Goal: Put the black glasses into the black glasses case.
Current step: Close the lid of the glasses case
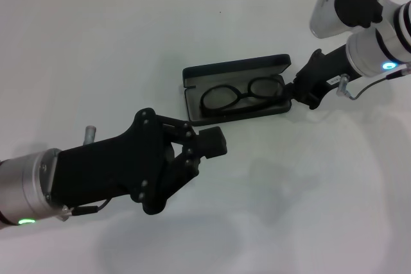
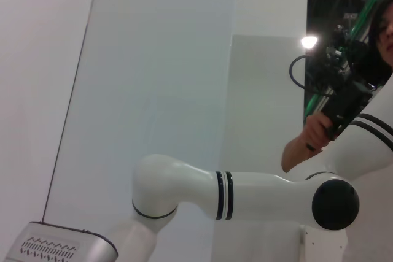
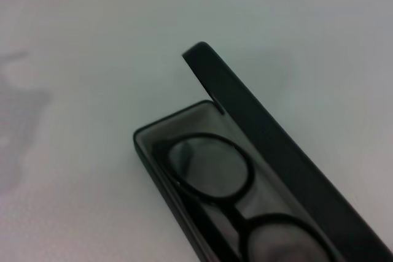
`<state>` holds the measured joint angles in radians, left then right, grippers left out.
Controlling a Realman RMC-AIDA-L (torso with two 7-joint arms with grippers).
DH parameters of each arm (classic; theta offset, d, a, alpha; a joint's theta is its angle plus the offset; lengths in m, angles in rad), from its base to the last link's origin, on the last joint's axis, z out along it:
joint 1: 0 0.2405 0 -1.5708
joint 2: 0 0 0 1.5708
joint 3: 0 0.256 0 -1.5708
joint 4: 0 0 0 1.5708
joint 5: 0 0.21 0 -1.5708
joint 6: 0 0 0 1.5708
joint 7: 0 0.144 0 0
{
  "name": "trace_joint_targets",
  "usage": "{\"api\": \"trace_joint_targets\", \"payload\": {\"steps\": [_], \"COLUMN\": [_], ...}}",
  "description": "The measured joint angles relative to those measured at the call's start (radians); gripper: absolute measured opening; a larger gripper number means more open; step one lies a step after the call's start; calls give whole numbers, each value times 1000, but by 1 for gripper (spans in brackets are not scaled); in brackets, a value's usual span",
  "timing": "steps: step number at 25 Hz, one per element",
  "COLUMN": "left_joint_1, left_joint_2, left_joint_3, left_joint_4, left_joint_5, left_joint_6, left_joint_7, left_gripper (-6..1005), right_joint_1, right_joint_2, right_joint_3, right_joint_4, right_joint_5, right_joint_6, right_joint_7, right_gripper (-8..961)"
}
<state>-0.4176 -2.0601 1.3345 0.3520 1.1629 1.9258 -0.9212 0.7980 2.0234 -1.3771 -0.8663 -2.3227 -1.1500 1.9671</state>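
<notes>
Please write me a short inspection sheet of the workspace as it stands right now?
Surface: white table, bare around the case.
Job's things: glasses lie inside the open glasses case, lid raised.
Clutter: nothing seen.
End effectors: left end effector hovers on the robot's side of the case, fingers shut on nothing; right end effector is at the case's right end, finger state unclear.
Cables: a thin cable loops off the right wrist.
Surroundings: in the left wrist view, a person holds a dark device behind the white arm.
</notes>
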Motion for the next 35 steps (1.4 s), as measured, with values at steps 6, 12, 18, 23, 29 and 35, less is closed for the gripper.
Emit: {"api": "trace_joint_targets", "payload": {"steps": [6, 12, 18, 23, 29, 35], "left_joint_1": [-6, -12, -12, -8, -5, -6], "left_joint_2": [0, 0, 0, 0, 0, 0], "left_joint_3": [0, 0, 0, 0, 0, 0], "left_joint_4": [-6, -7, -7, -7, -7, -7], "left_joint_5": [0, -5, -7, -8, -8, -8], "left_joint_6": [0, -1, -1, -1, -1, -1], "left_joint_7": [5, 5, 5, 6, 7, 7], "left_gripper": [36, 37, 37, 37, 36, 36], "right_joint_1": [-29, -35, -13, 24, 27, 25], "right_joint_2": [3, 2, 3, 1, 2, 0], "right_joint_3": [-30, -37, -37, -29, -33, -29], "right_joint_4": [-59, -69, -25, 51, 45, 52], "right_joint_5": [-93, -82, -55, -10, -4, 45], "right_joint_6": [26, 33, 35, 45, 47, 42], "right_joint_7": [80, 75, 54, 13, 2, -43], "right_gripper": [55, 57, 58, 60, 62, 64]}}
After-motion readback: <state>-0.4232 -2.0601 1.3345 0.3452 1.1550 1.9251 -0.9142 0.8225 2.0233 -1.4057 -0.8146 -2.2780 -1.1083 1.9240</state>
